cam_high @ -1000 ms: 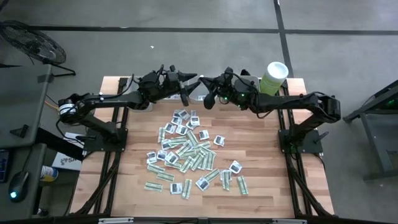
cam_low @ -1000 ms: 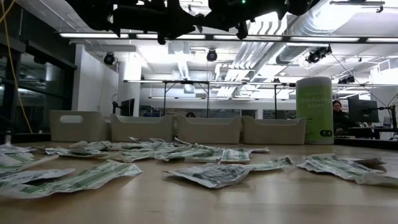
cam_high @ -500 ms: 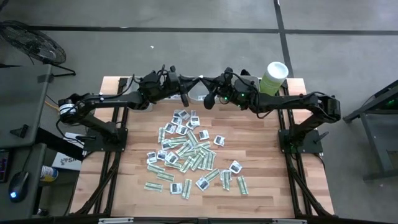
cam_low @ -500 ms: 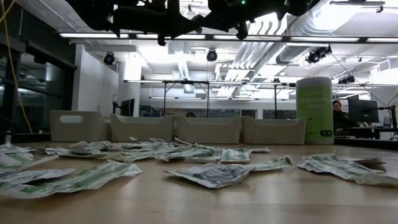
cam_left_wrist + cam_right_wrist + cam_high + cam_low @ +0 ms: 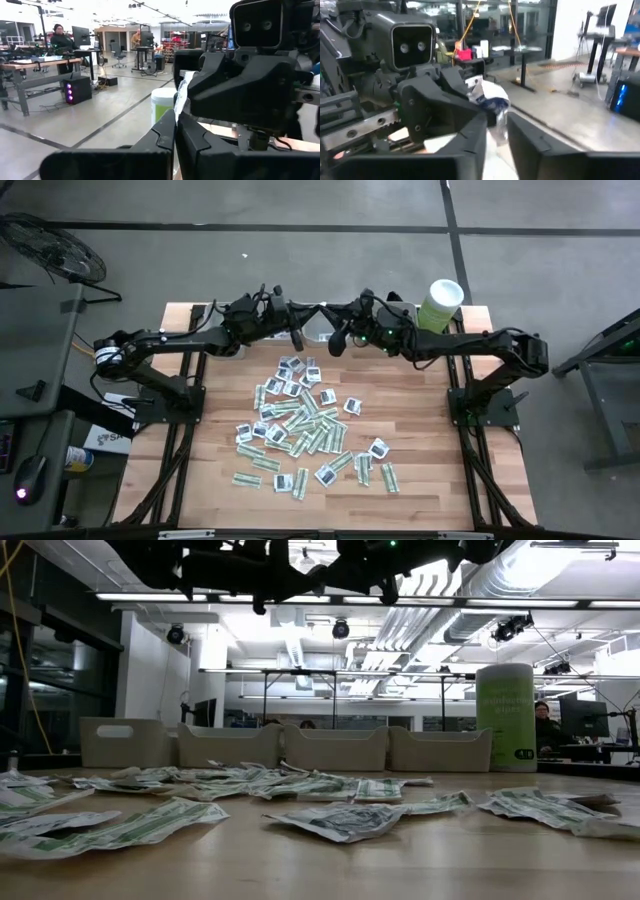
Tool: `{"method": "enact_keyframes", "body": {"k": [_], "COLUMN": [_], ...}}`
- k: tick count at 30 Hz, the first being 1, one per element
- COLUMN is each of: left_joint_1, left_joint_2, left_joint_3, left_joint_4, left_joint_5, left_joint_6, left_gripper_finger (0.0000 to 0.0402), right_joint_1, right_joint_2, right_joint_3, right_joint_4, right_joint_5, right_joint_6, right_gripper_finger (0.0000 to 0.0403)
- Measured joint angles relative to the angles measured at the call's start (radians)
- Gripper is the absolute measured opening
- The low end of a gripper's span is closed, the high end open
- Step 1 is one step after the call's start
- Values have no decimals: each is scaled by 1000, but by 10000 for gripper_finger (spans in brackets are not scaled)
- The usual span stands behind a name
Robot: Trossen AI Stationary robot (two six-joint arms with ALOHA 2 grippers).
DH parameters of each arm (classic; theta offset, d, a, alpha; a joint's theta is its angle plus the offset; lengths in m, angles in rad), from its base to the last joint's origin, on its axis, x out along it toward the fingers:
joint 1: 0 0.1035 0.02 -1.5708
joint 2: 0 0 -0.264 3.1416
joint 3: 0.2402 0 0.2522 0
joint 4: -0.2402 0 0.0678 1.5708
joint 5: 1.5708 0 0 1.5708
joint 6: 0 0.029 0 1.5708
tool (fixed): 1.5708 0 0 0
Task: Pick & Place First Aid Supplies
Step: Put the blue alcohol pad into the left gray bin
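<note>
Many first aid supplies, small green-white and white sachets, lie loose on the wooden table. Both arms are raised over the table's far edge, and their grippers meet tip to tip. My left gripper is shut on one white sachet. My right gripper faces it, open. Its two fingers stand on either side of the same sachet. Whether they touch it, I cannot tell. My left gripper pinches the white sachet between its two fingers, at the sachet's lower edge. The fingers come at it about level from the table's left. The sachet stands up above the fingertips, crumpled and clear of the table.
A row of grey trays stands along the far edge below the arms. A tall pale green tub stands at the far right. The near part of the table in front of the sachets is bare wood.
My left gripper's fingers stood wide apart a second ago. They have shut on the sachet at the tip of my right gripper. Both arms have kept their place over the far edge.
</note>
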Motion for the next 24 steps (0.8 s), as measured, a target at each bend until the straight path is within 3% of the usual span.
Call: {"method": "enact_keyframes", "body": {"k": [4,12,18,24], "left_joint_1": [13,121,230,362], "left_joint_2": [-31,-209,-303,-311], "left_joint_3": [0,1,1,1], "left_joint_4": [-73,-517,-809,-1048], "left_joint_5": [-91,-293,-319,-298], "left_joint_6": [18,23,-74,-215], "left_gripper_finger": [1,1,0,0], "right_joint_1": [-28,-83,-104,-116], "right_joint_2": [-39,-133,-152,-152], "right_joint_3": [-1,-1,-1,-1], "right_joint_4": [-113,-277,-326,-370], "right_joint_5": [41,34,38,31], "right_joint_6": [59,91,91,95], "right_gripper_finger": [130,177,177,178]}}
